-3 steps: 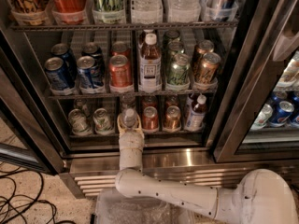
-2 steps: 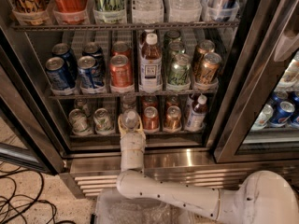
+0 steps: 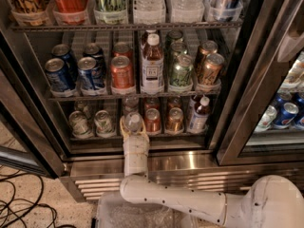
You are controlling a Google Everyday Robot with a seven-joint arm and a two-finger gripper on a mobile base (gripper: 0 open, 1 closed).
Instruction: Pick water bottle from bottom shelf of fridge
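Observation:
The fridge (image 3: pixel 156 163) stands open in front of me, with its louvred grille at the base. On the bottom shelf (image 3: pixel 156 137), a small clear water bottle (image 3: pixel 133 122) stands in the lane left of centre, seen from above. My gripper (image 3: pixel 134 125) reaches in from below on a white arm. Its tan fingers (image 3: pixel 123 126) press against both sides of the bottle, which stands upright on the rack.
Cans flank the bottle: pale ones to the left (image 3: pixel 102 121), orange ones to the right (image 3: pixel 152 119). A white-capped tea bottle (image 3: pixel 198 114) stands further right. The middle rack holds cans and a tall tea bottle (image 3: pixel 152 63). The open door frame (image 3: pixel 23 127) is on the left. Cables (image 3: pixel 23 198) lie on the floor.
The gripper and the bottle stay in almost the same place; the arm has shifted only slightly.

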